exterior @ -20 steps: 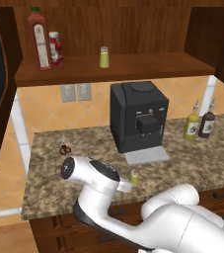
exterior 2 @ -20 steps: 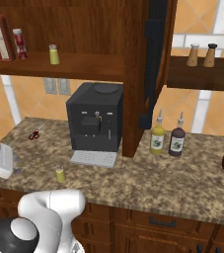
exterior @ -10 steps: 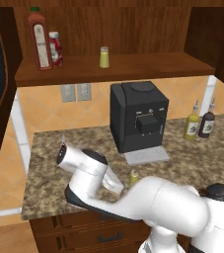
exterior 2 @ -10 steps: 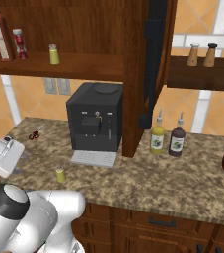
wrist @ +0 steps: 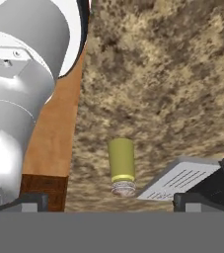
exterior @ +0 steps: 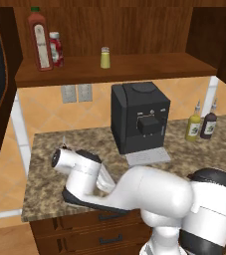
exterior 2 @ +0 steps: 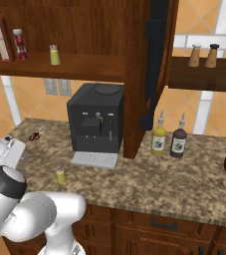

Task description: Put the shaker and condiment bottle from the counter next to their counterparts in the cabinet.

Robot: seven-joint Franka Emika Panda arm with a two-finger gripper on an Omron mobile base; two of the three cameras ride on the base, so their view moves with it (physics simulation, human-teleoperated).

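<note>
From the left base view, your arm is folded low over the front left of the bench (exterior: 50, 196), and its bulk covers the spot where the loose shaker should stand. Up in the cabinet (exterior: 134, 67) the squat red bottle (exterior: 56, 49) already stands just beside the tall red bottle (exterior: 40, 39), so that half looks done. The shelf shaker (exterior: 105, 57) stands alone, well apart from the bottles. With the arm this folded, any swing upward could clip the coffee machine (exterior: 140, 122) or the shelf edge.

From the right base view, the shaker (exterior 2: 60, 175) stands upright on the bench, near the machine's drip tray (exterior 2: 95, 160) and apart from it. The wrist sits at the far left, away from the shaker. Small red scissors (exterior 2: 34, 135) lie further back; they are out of your path.

In the hand view, the shaker (wrist: 122, 165) appears lengthwise between the two fingertips (wrist: 32, 201), with its cap towards the camera's lower edge and the tray corner (wrist: 180, 179) close by. The end effector (wrist: 118, 202) looks open and empty, its tips set wide apart with nothing between them. The risk here is the approach angle: the hand view is rolled, so you may misjudge which way the shaker stands and knock it over rather than straddle it. It is small and light, and a glancing finger would likely tip it or roll it under the tray. Your own arm also crowds this view, so watch for self-contact.
</note>
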